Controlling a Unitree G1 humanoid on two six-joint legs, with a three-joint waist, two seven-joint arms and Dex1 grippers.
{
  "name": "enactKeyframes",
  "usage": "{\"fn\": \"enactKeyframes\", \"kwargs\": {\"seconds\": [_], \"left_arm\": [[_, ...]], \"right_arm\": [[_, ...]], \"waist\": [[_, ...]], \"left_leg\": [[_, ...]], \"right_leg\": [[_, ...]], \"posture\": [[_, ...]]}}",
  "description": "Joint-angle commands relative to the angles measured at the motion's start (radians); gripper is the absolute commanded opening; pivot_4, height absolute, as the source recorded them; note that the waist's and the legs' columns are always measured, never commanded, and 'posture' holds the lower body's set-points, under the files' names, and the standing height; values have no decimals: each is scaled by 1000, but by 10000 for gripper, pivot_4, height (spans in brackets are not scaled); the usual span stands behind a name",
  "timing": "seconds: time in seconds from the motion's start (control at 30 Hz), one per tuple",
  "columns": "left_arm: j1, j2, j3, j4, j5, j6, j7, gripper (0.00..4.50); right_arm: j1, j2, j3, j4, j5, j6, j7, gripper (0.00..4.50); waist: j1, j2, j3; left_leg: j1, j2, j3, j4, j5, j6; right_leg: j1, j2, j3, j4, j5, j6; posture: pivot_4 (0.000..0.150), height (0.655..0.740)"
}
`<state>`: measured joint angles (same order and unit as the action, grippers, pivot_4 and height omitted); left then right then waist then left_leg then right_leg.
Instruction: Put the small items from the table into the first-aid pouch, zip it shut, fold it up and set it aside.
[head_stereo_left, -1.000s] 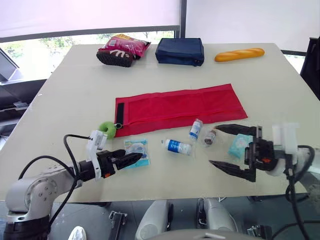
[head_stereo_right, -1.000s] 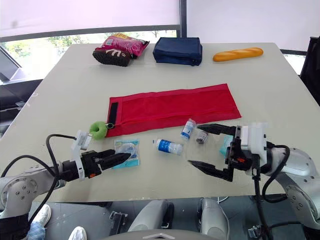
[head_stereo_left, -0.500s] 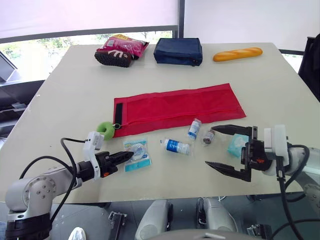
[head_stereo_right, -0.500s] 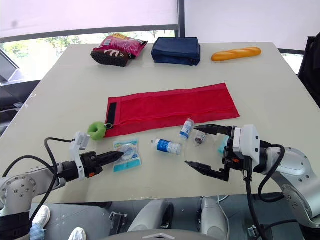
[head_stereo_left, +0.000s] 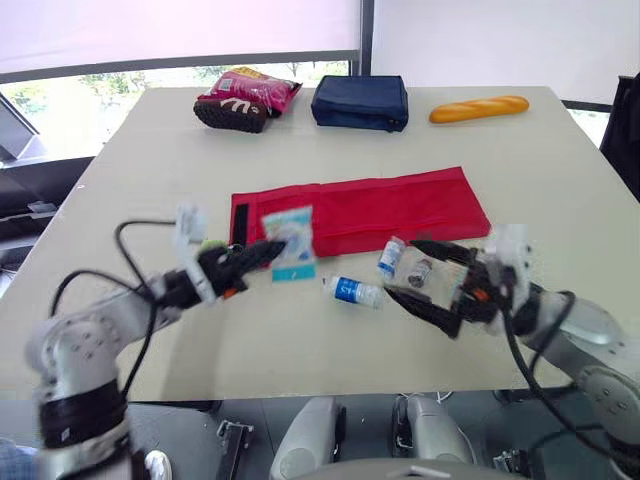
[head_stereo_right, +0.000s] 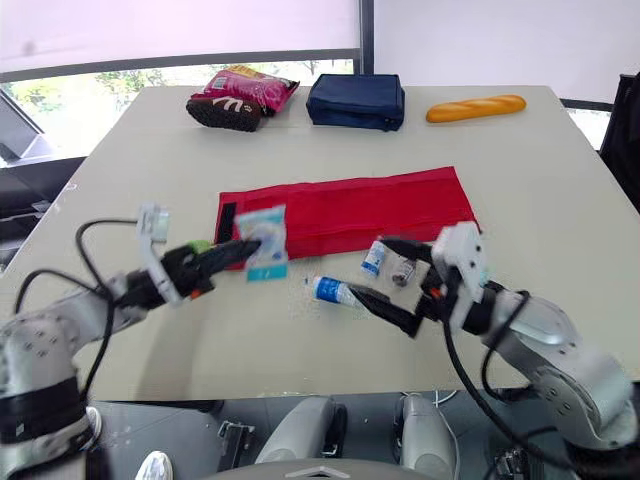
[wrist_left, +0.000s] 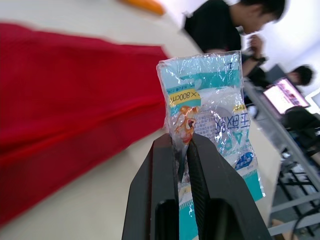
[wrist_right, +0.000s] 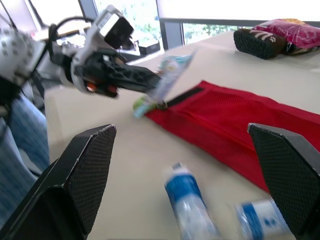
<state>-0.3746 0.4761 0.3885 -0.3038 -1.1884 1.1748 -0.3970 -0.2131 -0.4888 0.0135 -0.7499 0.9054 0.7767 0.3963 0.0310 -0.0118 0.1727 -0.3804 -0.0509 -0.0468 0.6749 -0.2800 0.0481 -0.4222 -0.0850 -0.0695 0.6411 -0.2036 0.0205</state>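
Lifted off the table (head_stereo_left: 140, 170), the packet (head_stereo_left: 291, 243) is pinched in my left gripper (head_stereo_left: 272, 249) beside the red pouch (head_stereo_left: 380, 210); my right gripper (head_stereo_left: 405, 268) gapes wide near the blue bottle (head_stereo_left: 352, 291).

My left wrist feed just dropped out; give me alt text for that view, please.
The left gripper is shut on a teal-printed plastic packet, held clear of the table. The red pouch lies flat behind it, with a person in black beyond the table.
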Motion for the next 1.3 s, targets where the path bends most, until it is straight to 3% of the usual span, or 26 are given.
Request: {"fn": "enactKeyframes", "kwargs": {"seconds": [0.03,0.27,0.43,0.5,0.57,0.63,0.67,1.27,1.3], "left_arm": [[-123,-140,-94,22,32,-76,133,407],[-207,-396,-134,81,109,-235,328,407],[-173,-411,-151,54,96,-237,337,407],[-170,-396,-149,61,95,-237,324,0],[-169,-382,-152,64,91,-234,308,0],[-155,-361,-164,52,78,-215,284,0],[-145,-347,-173,40,71,-202,266,0],[-117,-270,-195,25,59,-200,188,0],[-116,-269,-195,25,59,-201,187,0]], "right_arm": [[-108,56,-26,79,146,138,-182,45000],[-284,234,-107,236,373,158,-497,45000],[-306,277,-110,248,411,142,-568,45000],[-306,282,-100,252,405,135,-577,39602],[-311,291,-97,258,407,126,-585,31792],[-318,293,-95,263,406,123,-586,20486],[-321,287,-94,267,408,128,-584,18148],[-321,92,-162,335,466,161,-490,18148],[-323,76,-166,338,466,162,-475,23458]], "waist": [[1,-2,1],[-18,-4,2],[-19,-4,2],[-19,-4,2],[-19,-4,2],[-19,-4,2],[-19,-4,2],[-19,-4,2],[-19,-4,2]], "left_leg": [[0,0,0,0,0,0],[-2,0,2,-3,0,0],[-4,1,4,-3,0,0],[-4,1,6,-3,0,1],[-3,1,7,-2,0,1],[-3,2,9,-2,0,1],[-3,2,9,-2,0,1],[-2,4,11,-2,0,2],[-2,4,11,-2,0,2]], "right_leg": [[0,0,0,0,0,0],[-4,3,3,0,2,-4],[-7,4,5,0,2,-4],[-7,6,6,1,2,-3],[-7,10,7,1,2,-3],[-7,11,8,1,2,-3],[-7,13,10,1,2,-3],[-8,14,13,2,2,-4],[-8,14,13,2,2,-4]], "posture": [[1500,7397],[1500,7397],[1500,7397],[1500,7397],[1500,7397],[1500,7397],[1500,7397],[1500,7397],[1500,7397]]}}
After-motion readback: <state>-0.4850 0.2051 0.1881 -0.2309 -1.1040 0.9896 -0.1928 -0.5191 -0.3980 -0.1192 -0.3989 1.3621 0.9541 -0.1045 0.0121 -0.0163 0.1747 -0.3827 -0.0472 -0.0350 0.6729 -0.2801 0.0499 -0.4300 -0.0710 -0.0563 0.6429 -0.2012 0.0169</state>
